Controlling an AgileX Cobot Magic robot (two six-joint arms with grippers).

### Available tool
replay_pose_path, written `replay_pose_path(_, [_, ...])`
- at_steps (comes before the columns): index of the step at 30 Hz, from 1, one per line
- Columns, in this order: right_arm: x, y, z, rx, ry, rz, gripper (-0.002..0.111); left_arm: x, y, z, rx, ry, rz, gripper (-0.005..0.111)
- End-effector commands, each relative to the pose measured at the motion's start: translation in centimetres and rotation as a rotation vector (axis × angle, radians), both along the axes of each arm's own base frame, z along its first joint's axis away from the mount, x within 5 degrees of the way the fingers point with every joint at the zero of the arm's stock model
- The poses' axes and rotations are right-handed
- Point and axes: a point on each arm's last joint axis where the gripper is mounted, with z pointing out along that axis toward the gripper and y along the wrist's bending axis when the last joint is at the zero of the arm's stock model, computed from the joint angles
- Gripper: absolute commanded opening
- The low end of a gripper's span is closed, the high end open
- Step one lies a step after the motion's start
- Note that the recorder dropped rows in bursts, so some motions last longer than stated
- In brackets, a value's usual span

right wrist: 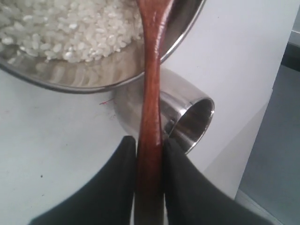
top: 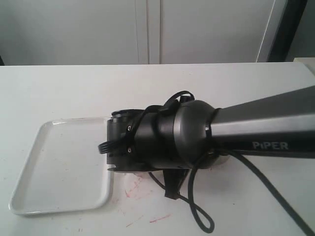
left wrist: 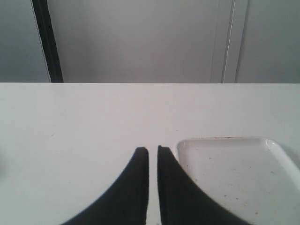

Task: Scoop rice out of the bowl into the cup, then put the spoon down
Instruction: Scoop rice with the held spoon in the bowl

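In the right wrist view my right gripper (right wrist: 150, 140) is shut on the long handle of the reddish-brown wooden spoon (right wrist: 151, 70). The handle runs over the rim of the steel bowl (right wrist: 93, 80), and the scoop end is cut off by the frame's edge. Off-white rice (right wrist: 70, 28) fills the bowl. The small steel cup (right wrist: 183, 108) stands right beside the bowl, under the handle; its dark inside shows no rice that I can make out. My left gripper (left wrist: 153, 150) is shut with nothing in it, well above the table beside a tray corner. In the exterior view the right arm (top: 162, 137) hides bowl, cup and spoon.
A white rectangular tray (top: 59, 167) lies on the left of the white table, also visible as the tray (left wrist: 234, 178) in the left wrist view. A black cable (top: 197, 216) loops under the right arm. Faint red marks (top: 133, 189) are on the tabletop near the tray.
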Motion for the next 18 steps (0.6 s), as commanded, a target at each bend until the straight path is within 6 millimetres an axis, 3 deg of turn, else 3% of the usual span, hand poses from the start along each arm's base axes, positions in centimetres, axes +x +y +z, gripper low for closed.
replay_pose_path(1, [-0.2,0.2,0.0,0.001,0.029,-0.001,0.0,0.0,0.0,-0.1,-0.009,-0.006,-0.004,0.014])
replay_pose_path(18, [0.4,1.1,1.3,0.218,0.204,-0.11,0.0,0.0,0.0,-0.1,-0.009,-0.006,-0.004,0.014])
